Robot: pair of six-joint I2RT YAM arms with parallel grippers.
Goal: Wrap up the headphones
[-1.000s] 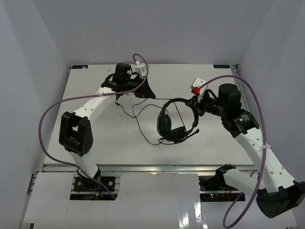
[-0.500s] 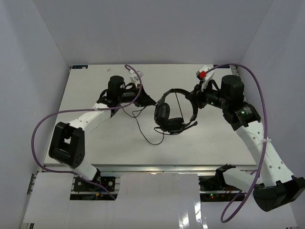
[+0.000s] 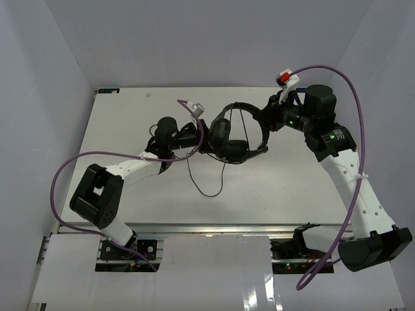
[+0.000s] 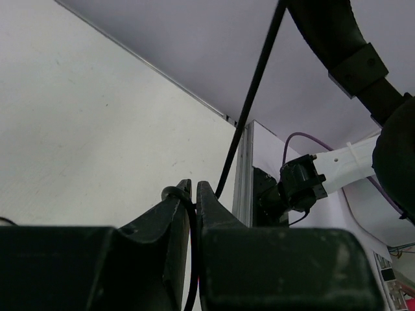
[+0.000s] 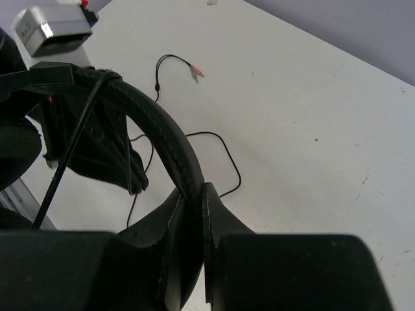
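Top external view: the black headphones [image 3: 220, 134] are held above the white desk [image 3: 292, 181] — the padded, arched headband [image 5: 162, 136] is clamped in the right hand [image 5: 193, 192], the thin cord [image 4: 256, 84] pinched in the left hand [image 4: 193, 189], fingers nearly together.

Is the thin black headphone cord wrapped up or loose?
Loose: the thin black cord trails in an open loop across the white table.

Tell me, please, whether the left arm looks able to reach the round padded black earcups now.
Probably yes: the left gripper sits right beside the earcups, nothing between, though it is pinching the thin black cord.
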